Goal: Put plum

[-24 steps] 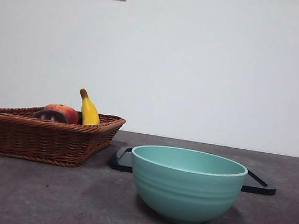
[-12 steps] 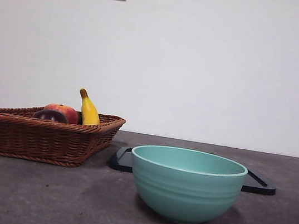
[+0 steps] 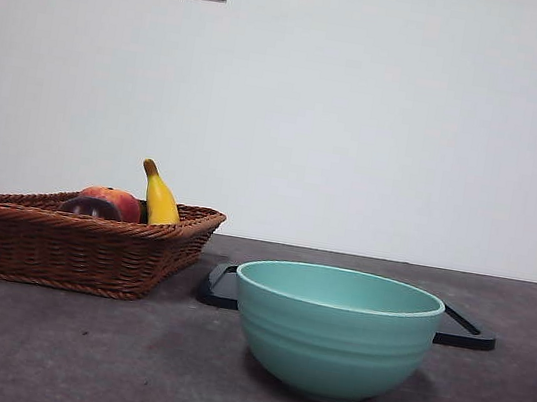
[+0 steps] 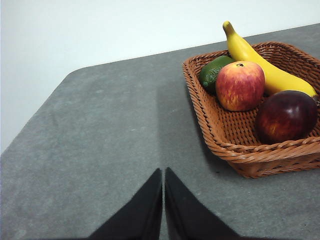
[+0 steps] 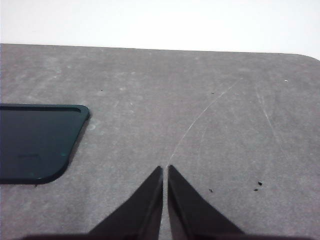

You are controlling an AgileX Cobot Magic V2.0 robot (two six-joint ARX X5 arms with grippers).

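My left fingers (image 4: 163,172) clenched tip to tip, holding nothing, over bare desk (image 4: 100,130). Right fingers (image 5: 165,170) same, near the black tray (image 5: 35,145). Plum (image 4: 286,116) sits in the basket (image 4: 235,150) w/ peach (image 4: 240,85) & banana (image 4: 265,65), well apart from my left fingers

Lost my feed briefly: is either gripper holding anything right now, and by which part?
Nothing is held. The left gripper and right gripper are both shut and empty; the plum lies in the basket.
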